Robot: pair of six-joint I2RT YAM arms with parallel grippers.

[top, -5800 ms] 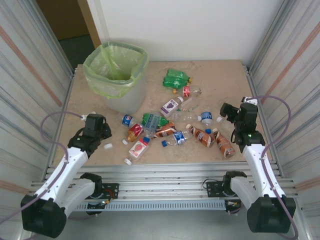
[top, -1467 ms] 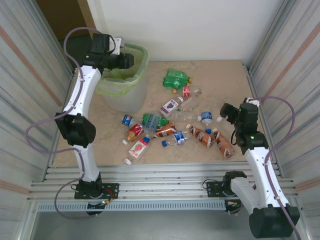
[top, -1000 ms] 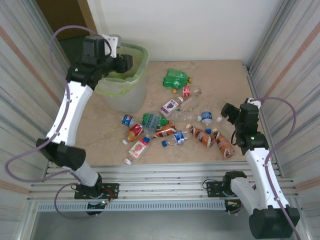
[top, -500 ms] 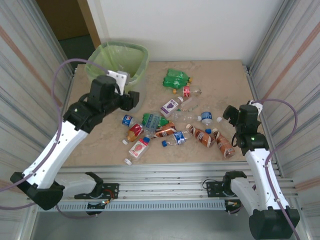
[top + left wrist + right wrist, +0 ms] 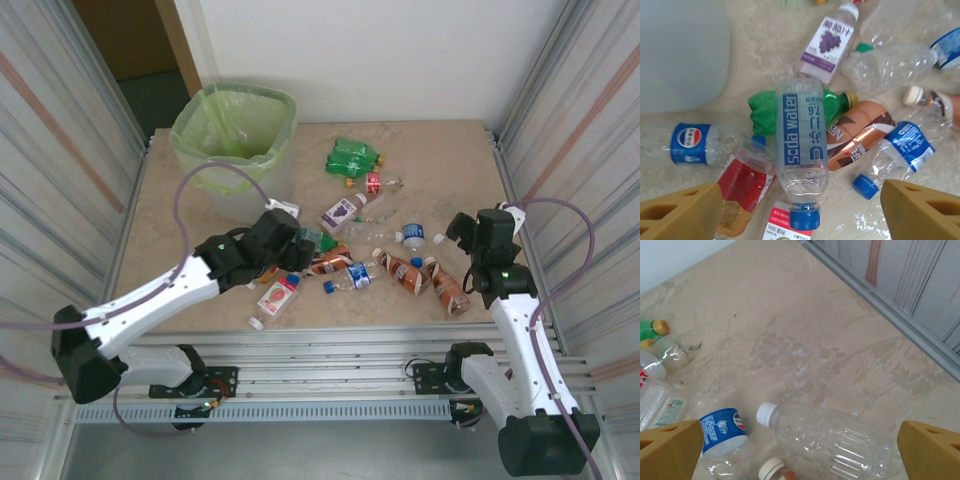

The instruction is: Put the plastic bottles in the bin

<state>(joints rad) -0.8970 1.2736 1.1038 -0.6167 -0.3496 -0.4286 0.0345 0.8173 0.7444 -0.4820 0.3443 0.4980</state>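
Observation:
Several crushed plastic bottles (image 5: 352, 157) lie scattered across the middle of the table. The bin (image 5: 235, 130), lined with a green bag, stands at the back left. My left gripper (image 5: 290, 250) hovers open over the pile. In the left wrist view the left gripper (image 5: 802, 212) straddles a clear soda-water bottle (image 5: 802, 145) with a blue cap, which lies on a green bottle (image 5: 835, 102). My right gripper (image 5: 462, 228) is open at the right. In the right wrist view the right gripper (image 5: 800, 455) hangs above a clear white-capped bottle (image 5: 835, 437).
Around the soda-water bottle lie a purple-label bottle (image 5: 827, 42), a brown-label one (image 5: 860, 140), a red-label one (image 5: 747, 185) and a blue-label one (image 5: 690, 145). The bin's whitish wall (image 5: 680, 50) is close at the upper left. Ribbed metal walls (image 5: 60, 170) flank the table.
My left arm has swung from the bin's rim down to the bottle pile, and its jaws have opened wider. The right arm has barely moved.

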